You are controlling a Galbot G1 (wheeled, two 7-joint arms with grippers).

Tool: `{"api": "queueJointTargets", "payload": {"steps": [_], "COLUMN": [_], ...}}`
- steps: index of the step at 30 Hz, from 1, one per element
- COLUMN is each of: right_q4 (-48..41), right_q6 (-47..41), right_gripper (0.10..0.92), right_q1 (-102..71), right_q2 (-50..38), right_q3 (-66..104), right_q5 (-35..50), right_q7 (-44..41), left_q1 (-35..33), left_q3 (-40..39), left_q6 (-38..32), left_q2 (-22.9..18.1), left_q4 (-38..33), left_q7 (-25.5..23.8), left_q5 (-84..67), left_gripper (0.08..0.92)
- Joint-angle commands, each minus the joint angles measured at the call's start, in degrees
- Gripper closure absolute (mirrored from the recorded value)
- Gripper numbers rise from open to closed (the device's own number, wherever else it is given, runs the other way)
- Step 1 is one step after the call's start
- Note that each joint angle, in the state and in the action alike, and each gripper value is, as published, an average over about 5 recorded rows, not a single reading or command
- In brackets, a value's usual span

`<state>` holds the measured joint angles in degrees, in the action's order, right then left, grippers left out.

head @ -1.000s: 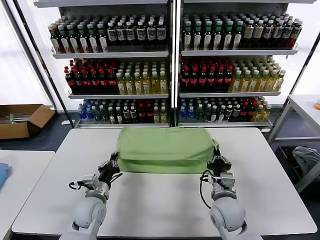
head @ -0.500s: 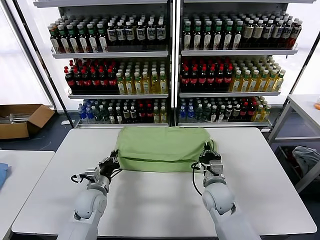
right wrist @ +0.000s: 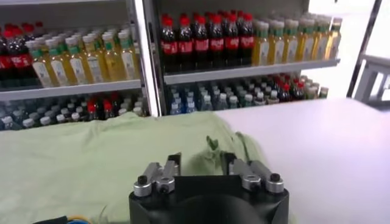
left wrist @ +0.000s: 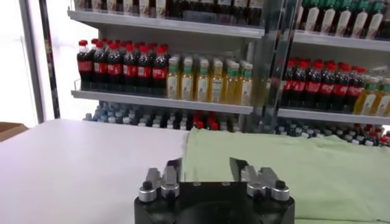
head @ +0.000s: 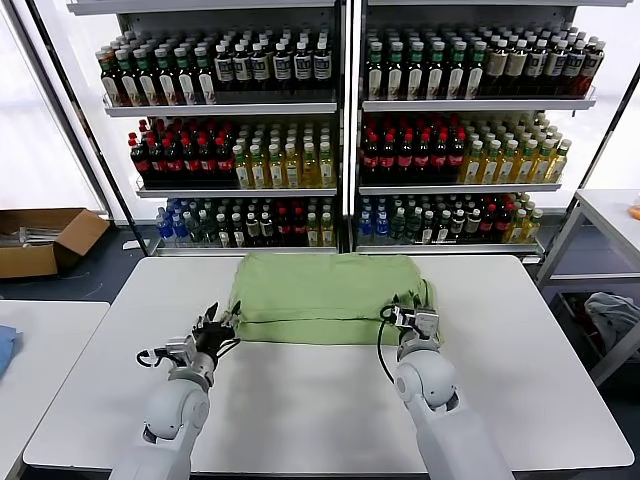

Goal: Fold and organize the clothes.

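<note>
The light green shirt lies folded into a wide rectangle on the white table, its printed front hidden. My left gripper is open at the shirt's near left corner, just off the cloth. In the left wrist view the left gripper points at the shirt's left edge. My right gripper is open at the shirt's near right corner, its fingers over bunched cloth. In the right wrist view the right gripper has the shirt spread ahead of it.
Shelves of bottles stand behind the table. A cardboard box lies on the floor at far left. A second table with a blue item is at the left edge. A grey-blue cloth bundle sits low at right.
The left gripper has moved only slightly left. The right gripper moved left and inward to the right corner. The shirt's near edge has shifted slightly back.
</note>
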<state>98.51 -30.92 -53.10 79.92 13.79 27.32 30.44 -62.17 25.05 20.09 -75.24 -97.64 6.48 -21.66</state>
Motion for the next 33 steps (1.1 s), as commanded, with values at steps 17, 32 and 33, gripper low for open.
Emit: {"api": "queueJointTargets", "payload": {"steps": [17,32,33], "right_q4": [15.23,14.69,14.13], "right_q6": [-2.25,-2.22,-2.23], "right_gripper": [0.203,0.203,0.203], "right_q1": [-8.21,-13.09,-12.78], "right_q2": [-4.64,-8.72,-8.82], "right_q3": [2.76,5.03,4.91], "right_q5": [6.19,5.22,5.09], "right_q7": [7.17,5.49,5.58], "left_q1": [-6.15,-7.27,-7.11], "left_q3": [0.60,0.53,0.55], "left_q6": [3.95,7.06,7.20], "left_q2": [1.18,1.21,1.30], "left_q4": [-10.38,-9.14,-8.83], "left_q7": [0.86,1.08,1.09], "left_q5": [1.31,2.67,2.71], "left_gripper": [0.177,0.177,0.177]}}
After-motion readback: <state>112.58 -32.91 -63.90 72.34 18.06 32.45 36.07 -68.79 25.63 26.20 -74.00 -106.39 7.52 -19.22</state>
